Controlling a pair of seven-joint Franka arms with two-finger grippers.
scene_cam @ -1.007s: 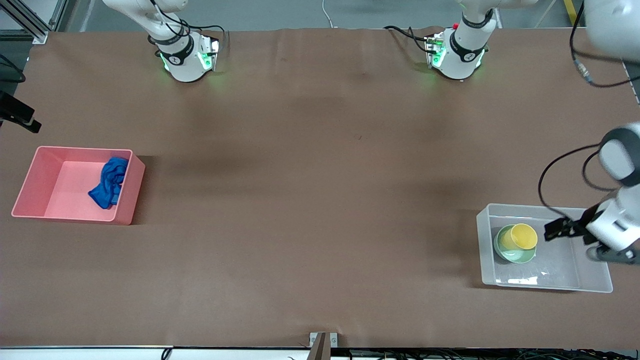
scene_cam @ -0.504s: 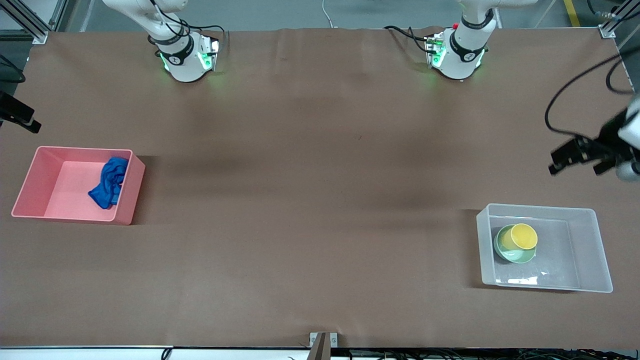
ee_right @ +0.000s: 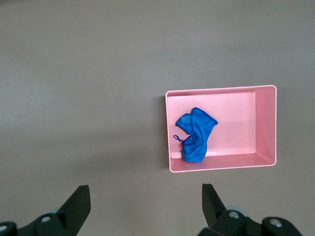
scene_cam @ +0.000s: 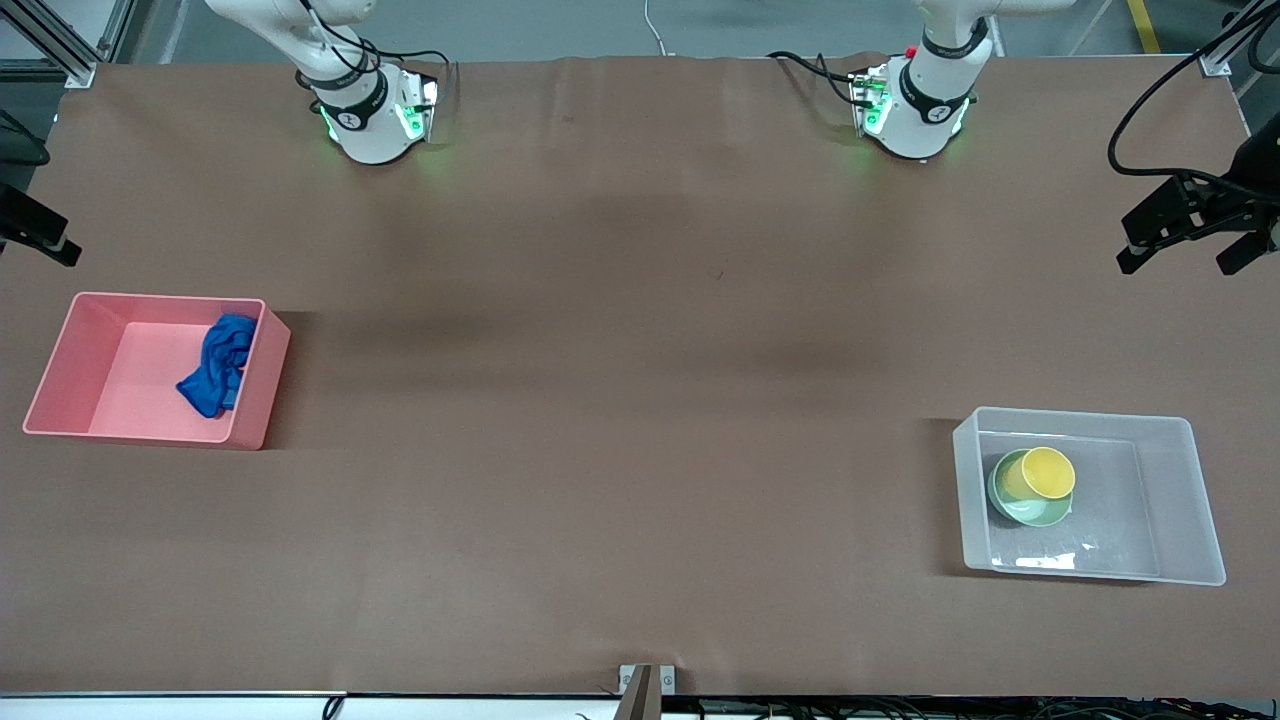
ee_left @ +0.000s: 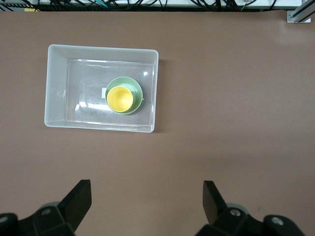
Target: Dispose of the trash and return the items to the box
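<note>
1. Little looks left to spoil: the blue rag [scene_cam: 217,365] lies in the pink bin [scene_cam: 62,350] near the table edge at the right arm's end, pressed against the bin's wall that faces the table's middle, so I judge only a careless sweep across that bin could drag it out
2. The yellow cup [scene_cam: 1044,473] stands inside the mint-green bowl [scene_cam: 1030,512], both in the clear bin [scene_cam: 1190,500] near the table corner at the left arm's end and the front camera's edge; the cup leans slightly in the bowl, so a bump to the bin might tip it
3. The left gripper [scene_cam: 1185,238] hangs with fingers spread wide and empty over the table edge at the left arm's end, apart from the clear bin
4. The right gripper [ee_right: 146,204] is spread wide and empty too, high above the pink bin
5. The table's whole middle is bare brown mat, ample room for both arms to travel
</note>
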